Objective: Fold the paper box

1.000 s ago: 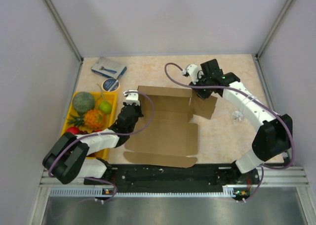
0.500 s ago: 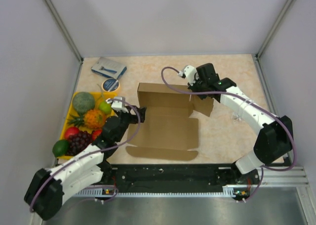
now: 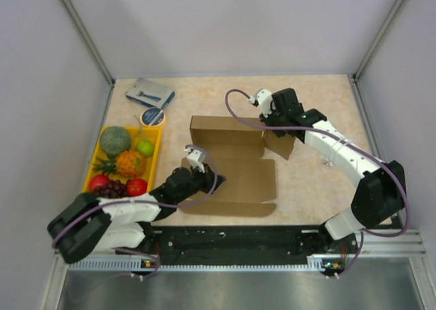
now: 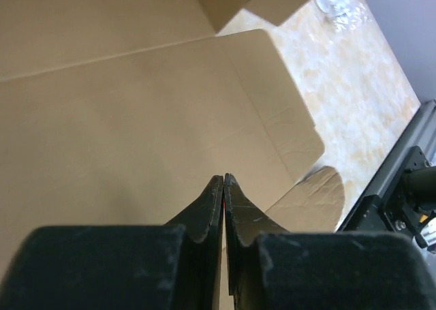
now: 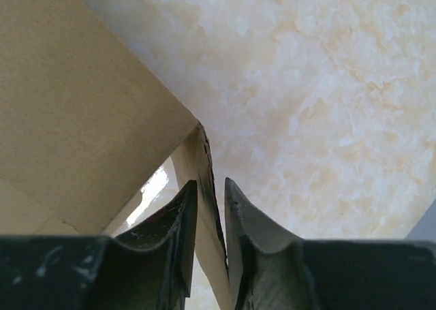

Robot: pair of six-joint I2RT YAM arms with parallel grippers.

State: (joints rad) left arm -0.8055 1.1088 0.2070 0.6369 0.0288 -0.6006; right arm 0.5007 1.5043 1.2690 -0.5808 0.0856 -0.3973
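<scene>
The paper box (image 3: 245, 177) is a brown cardboard sheet lying partly folded in the middle of the table, its back wall raised. My left gripper (image 3: 218, 180) is shut and lies low over the box's front left panel; the left wrist view shows its tips (image 4: 223, 178) closed together above the bare panel (image 4: 136, 119), with nothing sticking out between them. My right gripper (image 3: 271, 122) is at the box's back right corner. In the right wrist view it (image 5: 210, 182) is slightly open around the thin edge of a box flap (image 5: 82, 119).
A yellow tray (image 3: 158, 153) of fruit stands at the left. A blue-grey packet (image 3: 150, 92) and a tape roll (image 3: 151, 116) lie at the back left. A crumpled clear wrapper (image 3: 328, 161) lies right of the box. The black rail (image 3: 238, 238) runs along the near edge.
My left arm swung from the box's back left corner out to the left, then in over the front left panel. The right gripper stayed on the back right flap, shifting slightly left.
</scene>
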